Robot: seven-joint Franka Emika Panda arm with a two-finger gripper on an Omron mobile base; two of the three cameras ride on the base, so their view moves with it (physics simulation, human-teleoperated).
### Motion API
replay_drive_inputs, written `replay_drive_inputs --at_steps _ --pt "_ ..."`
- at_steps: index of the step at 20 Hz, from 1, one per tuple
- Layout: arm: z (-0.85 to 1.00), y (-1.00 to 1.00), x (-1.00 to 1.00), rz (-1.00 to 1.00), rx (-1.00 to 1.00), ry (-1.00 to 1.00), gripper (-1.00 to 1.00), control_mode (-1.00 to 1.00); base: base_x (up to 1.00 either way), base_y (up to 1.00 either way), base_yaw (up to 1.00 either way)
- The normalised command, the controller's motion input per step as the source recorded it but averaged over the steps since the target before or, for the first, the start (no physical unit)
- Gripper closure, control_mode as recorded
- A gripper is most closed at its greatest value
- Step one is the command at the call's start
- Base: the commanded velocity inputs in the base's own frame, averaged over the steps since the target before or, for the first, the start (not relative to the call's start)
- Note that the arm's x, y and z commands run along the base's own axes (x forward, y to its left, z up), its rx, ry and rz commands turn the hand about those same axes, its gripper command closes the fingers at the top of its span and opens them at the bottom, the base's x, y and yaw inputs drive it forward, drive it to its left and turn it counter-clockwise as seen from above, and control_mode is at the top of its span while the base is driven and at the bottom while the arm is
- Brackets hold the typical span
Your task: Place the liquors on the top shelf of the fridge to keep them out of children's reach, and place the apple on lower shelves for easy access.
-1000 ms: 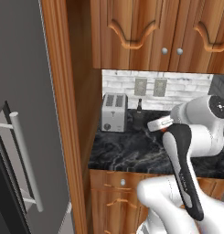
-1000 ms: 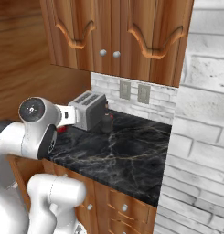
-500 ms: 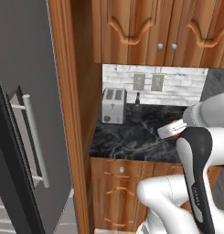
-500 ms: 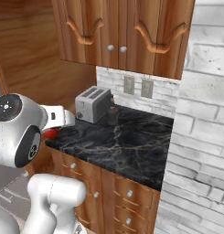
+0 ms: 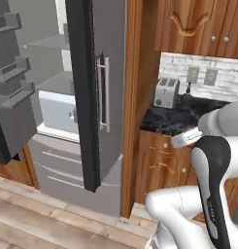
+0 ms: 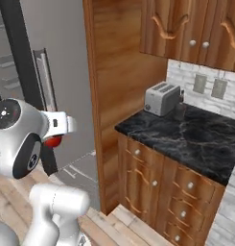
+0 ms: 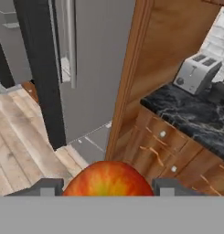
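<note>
**Apple in hand, fridge open to the left**

The gripper [image 7: 108,189] holds the apple [image 7: 108,179] between its fingertips, off the counter's [image 6: 186,137] edge. Best to carry it round the open door [image 5: 96,87] and set it level on a lower shelf [image 5: 59,83]. The fridge [image 5: 57,73] shelves visible look bare; the toaster [image 6: 160,98] stands on the counter.

Apple [image 6: 53,141] at arm's hand, fridge [image 6: 52,72] behind.

The red-orange apple [image 7: 108,179] sits between the gripper [image 7: 108,186] fingertips. The dark grey fridge [image 5: 93,97] stands open, showing its grey shelves.
</note>
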Motion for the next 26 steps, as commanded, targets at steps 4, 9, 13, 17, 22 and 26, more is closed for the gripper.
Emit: replay_drive_inputs --at_steps 4,9,13,17,22,26 --pt "0.00 0.00 0.00 0.00 0.00 0.00 1.00 1.00 -0.11 1.00 0.49" --pt "0.00 0.00 0.00 0.00 0.00 0.00 1.00 1.00 0.00 1.00 0.35" --pt "0.00 0.00 0.00 0.00 0.00 0.00 1.00 1.00 0.22 1.00 0.19" --pt "0.00 0.00 0.00 0.00 0.00 0.00 1.00 1.00 0.22 0.88 -0.12" --pt "0.00 0.00 0.00 0.00 0.00 0.00 1.00 1.00 0.27 0.48 -0.47" --pt "0.00 0.00 0.00 0.00 0.00 0.00 1.00 1.00 0.39 0.43 -0.56"
